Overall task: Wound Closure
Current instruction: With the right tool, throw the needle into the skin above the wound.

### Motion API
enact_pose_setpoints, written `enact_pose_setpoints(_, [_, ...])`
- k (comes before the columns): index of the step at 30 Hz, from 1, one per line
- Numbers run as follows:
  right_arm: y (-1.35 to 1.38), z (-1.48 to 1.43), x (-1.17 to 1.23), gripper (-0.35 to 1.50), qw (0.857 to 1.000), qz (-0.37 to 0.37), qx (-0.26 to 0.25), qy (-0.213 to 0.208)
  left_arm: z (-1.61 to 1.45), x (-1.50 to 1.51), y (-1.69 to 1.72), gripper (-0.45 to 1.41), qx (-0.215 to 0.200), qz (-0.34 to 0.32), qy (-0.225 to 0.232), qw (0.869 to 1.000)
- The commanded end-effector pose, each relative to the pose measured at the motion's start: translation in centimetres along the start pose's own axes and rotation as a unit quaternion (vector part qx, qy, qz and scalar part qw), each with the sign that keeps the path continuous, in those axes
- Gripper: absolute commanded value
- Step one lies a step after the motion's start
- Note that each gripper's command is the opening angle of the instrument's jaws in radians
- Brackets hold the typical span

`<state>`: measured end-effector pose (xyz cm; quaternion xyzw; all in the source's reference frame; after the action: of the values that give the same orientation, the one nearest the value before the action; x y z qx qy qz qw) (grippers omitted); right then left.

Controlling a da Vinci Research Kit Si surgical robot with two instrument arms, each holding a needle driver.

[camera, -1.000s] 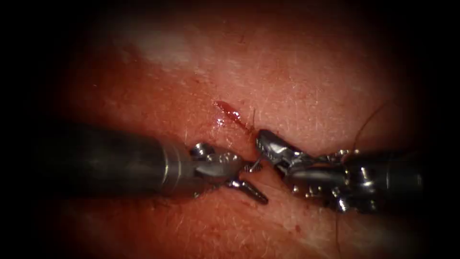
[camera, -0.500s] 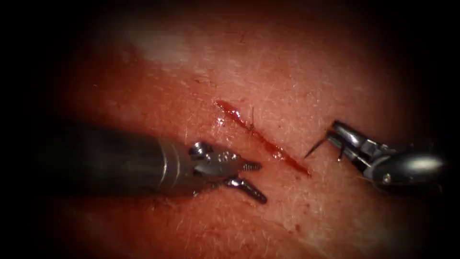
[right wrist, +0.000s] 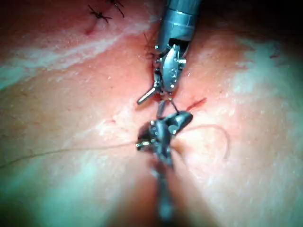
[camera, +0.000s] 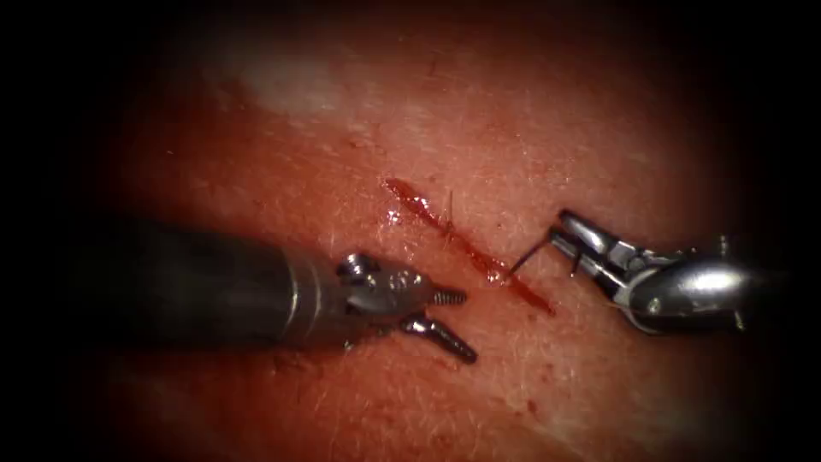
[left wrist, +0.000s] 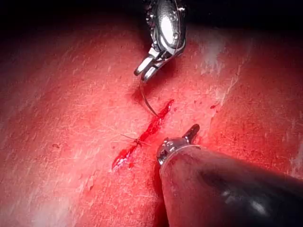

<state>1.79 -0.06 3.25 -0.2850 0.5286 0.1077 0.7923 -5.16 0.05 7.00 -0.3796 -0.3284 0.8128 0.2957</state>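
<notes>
Your right tool (camera: 571, 242) pinches the needle (camera: 530, 256) near its back end, tip touching the cut (camera: 466, 246); your left tool (camera: 445, 318) gapes empty, left of it.

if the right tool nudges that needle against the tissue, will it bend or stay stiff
The needle, held near its back end by the right tool, looks like thin curved metal, so probably stiff. Its tip sits at the cut; the tissue would likely dimple first.
</notes>
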Motion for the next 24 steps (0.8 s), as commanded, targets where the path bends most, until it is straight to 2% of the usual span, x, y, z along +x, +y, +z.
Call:
enact_pose_setpoints(1, [-0.1, 0.04, -0.02, -0.35, 1.0, -0.007, 0.003, -0.002, 0.09, -0.04, 0.0, 0.49, -0.001, 0.0, -0.001, 1.0])
enact_pose_setpoints(16, [-0.07, 0.07, -0.15, -0.35, 0.997, -0.067, 0.012, -0.029, 0.1, -0.05, 0.0, 0.49, -0.001, 0.0, -0.001, 1.0])
enact_pose_setpoints(24, [-0.13, 0.09, -0.14, -0.35, 0.993, -0.11, 0.023, -0.046, 0.1, -0.05, 0.0, 0.49, 0.0, 0.0, -0.001, 1.0])
